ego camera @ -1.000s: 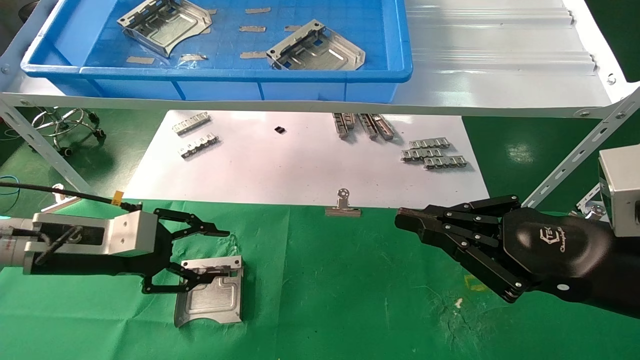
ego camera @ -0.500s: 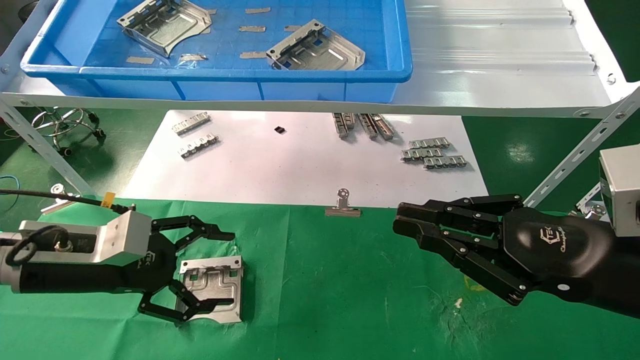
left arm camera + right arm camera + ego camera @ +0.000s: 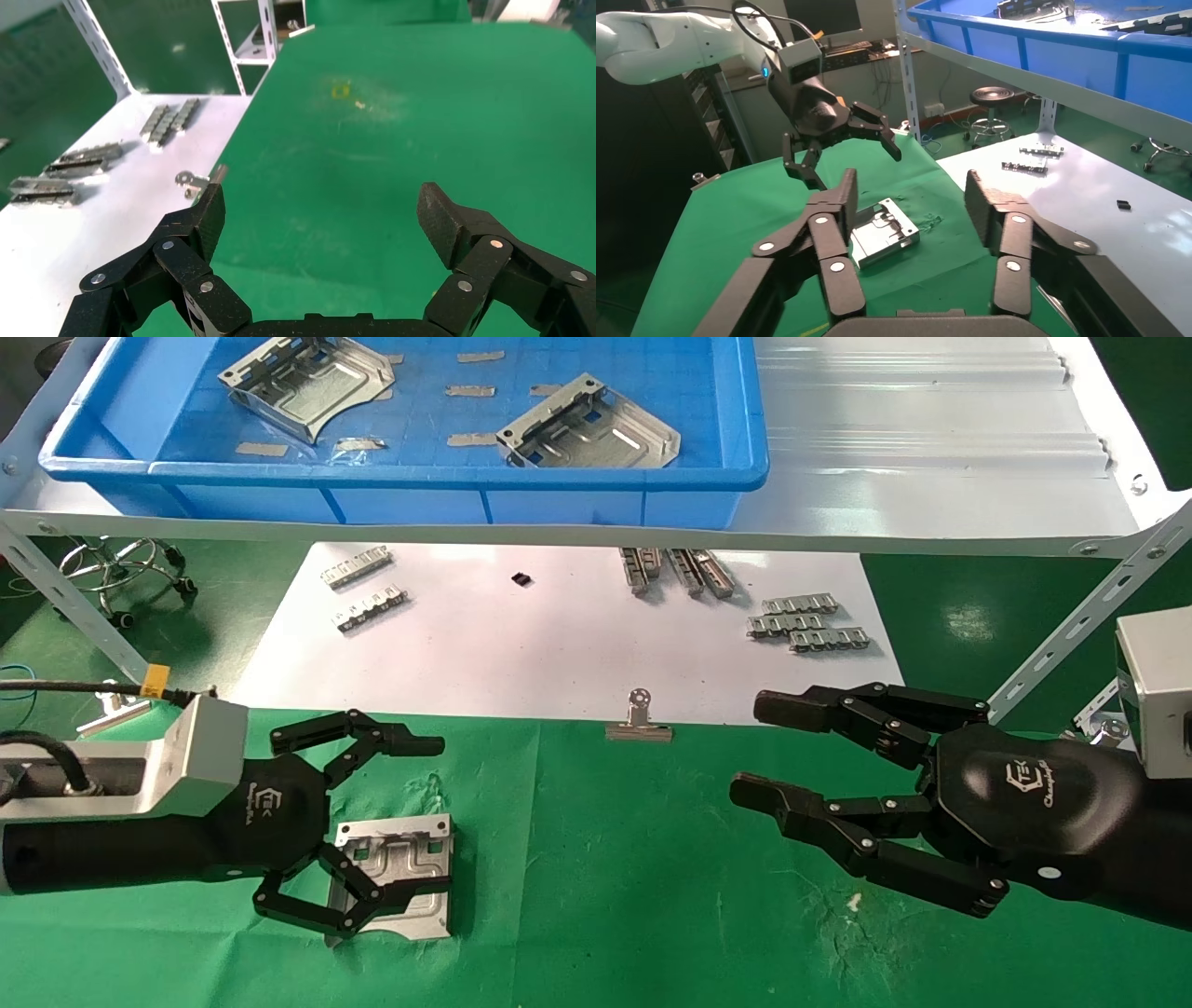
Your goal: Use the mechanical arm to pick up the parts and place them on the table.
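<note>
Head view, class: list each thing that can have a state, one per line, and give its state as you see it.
Left gripper: open, fingers spread above the plate.
Right gripper: open, above the green table, holding nothing.
Plate on the cloth: lying flat, not gripped.
Two plates in the blue tray: one and the other, both untouched.
Binder clip: shut on the green cloth's edge.

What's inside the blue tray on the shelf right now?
Two parts lie in the blue tray, with several small grey strips on its floor. Its near wall hides the front floor edge.
</note>
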